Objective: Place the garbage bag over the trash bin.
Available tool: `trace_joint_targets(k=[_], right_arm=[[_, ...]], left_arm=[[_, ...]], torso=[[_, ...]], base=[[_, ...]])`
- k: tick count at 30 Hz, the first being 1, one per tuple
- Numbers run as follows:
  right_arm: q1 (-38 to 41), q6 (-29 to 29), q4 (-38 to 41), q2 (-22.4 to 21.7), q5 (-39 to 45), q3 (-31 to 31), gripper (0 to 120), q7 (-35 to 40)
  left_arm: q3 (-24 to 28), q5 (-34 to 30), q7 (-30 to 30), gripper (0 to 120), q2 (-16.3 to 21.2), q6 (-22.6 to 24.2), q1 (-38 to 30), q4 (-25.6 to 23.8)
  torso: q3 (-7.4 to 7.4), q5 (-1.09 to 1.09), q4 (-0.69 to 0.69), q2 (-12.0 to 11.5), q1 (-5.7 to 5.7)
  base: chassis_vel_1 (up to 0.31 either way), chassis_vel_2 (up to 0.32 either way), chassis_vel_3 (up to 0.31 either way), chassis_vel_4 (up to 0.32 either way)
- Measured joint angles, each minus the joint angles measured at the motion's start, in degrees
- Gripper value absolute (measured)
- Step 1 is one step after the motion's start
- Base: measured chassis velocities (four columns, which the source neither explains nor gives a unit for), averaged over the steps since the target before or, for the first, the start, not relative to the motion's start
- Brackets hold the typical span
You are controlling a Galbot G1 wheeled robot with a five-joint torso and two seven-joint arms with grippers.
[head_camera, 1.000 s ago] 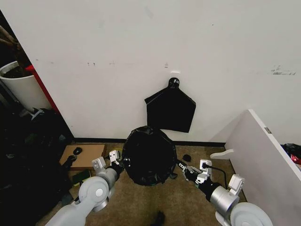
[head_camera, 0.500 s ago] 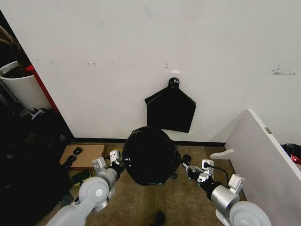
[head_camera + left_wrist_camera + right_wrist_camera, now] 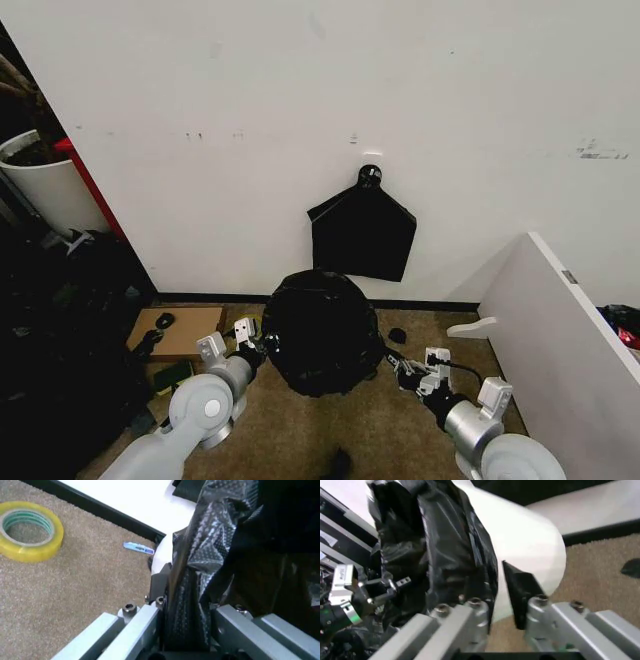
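Observation:
The garbage bag (image 3: 320, 330) is a crinkled, glossy black sack draped over the trash bin and covering its top and sides. The trash bin's cream wall (image 3: 530, 543) shows below the bag's edge in the right wrist view. My left gripper (image 3: 252, 347) is at the bag's left edge, shut on a bunched fold of the plastic (image 3: 187, 592). My right gripper (image 3: 393, 361) is beside the bag's lower right edge. Its fingers stand apart, with the bag (image 3: 435, 555) lying against one finger (image 3: 470, 607) and bare bin wall showing in the gap.
A flat black pentagon bag (image 3: 362, 235) hangs on the wall behind the bin. A white tub with a red edge (image 3: 45, 185) stands far left above dark clutter. Cardboard (image 3: 185, 330), a yellow tape roll (image 3: 30, 530) and a white panel (image 3: 560, 320) lie around on the carpet.
My right arm has drawn back toward me and slightly down, away from the bag's right edge. The bag has settled a little wider on that side. The left gripper has stayed put.

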Motion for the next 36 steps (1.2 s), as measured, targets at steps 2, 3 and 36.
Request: trace_joint_targets(k=[2, 3, 36], right_arm=[[0.0, 1.2, -0.4, 0.0, -1.0, -0.3, 23, -0.6], [-0.1, 2.0, -0.6, 0.0, -1.4, -0.4, 26, -0.7], [-6.6, 7.2, 6.3, 6.1, -6.6, 5.0, 100, 3.0]], left_arm=[[0.0, -0.2, -0.4, 0, -0.2, 0.3, 0.0, 0.0], [0.0, -0.5, -0.9, 0, -0.3, 0.6, 0.0, 0.0], [3.6, -11.8, -25.2, 0, -11.3, 15.4, -12.0, 12.8]], torso=[[0.00, 0.00, 0.00, 0.0, 0.00], [0.00, 0.00, 0.00, 0.0, 0.00], [0.00, 0.00, 0.00, 0.0, 0.00]], base=[[0.000, 0.000, 0.000, 0.000], [0.000, 0.000, 0.000, 0.000], [0.000, 0.000, 0.000, 0.000]])
